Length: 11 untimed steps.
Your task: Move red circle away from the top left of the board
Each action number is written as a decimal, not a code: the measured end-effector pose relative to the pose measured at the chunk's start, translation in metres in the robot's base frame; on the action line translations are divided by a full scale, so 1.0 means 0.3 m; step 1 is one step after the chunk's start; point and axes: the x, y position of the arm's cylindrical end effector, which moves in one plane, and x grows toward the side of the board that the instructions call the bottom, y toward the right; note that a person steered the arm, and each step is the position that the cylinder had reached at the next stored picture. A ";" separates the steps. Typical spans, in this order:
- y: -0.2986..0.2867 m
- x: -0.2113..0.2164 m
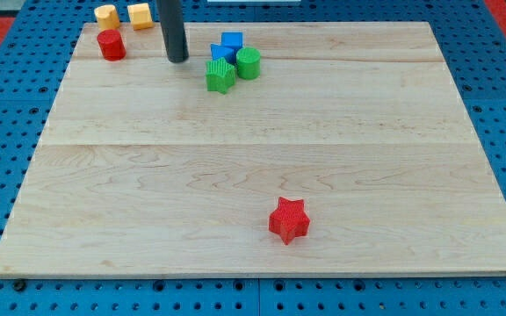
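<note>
The red circle block (111,45) stands near the top left corner of the wooden board (262,158). My tip (177,60) rests on the board to the right of the red circle, with a clear gap between them. The dark rod rises from the tip out of the view's top. Two yellow blocks (106,14) (140,15) sit just above the red circle at the board's top edge.
A cluster to the right of the tip holds a blue cube (231,41), a blue block (221,53), a green circle (248,63) and a green star (220,76). A red star (289,220) lies low, right of centre. Blue pegboard surrounds the board.
</note>
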 end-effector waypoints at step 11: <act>-0.330 0.388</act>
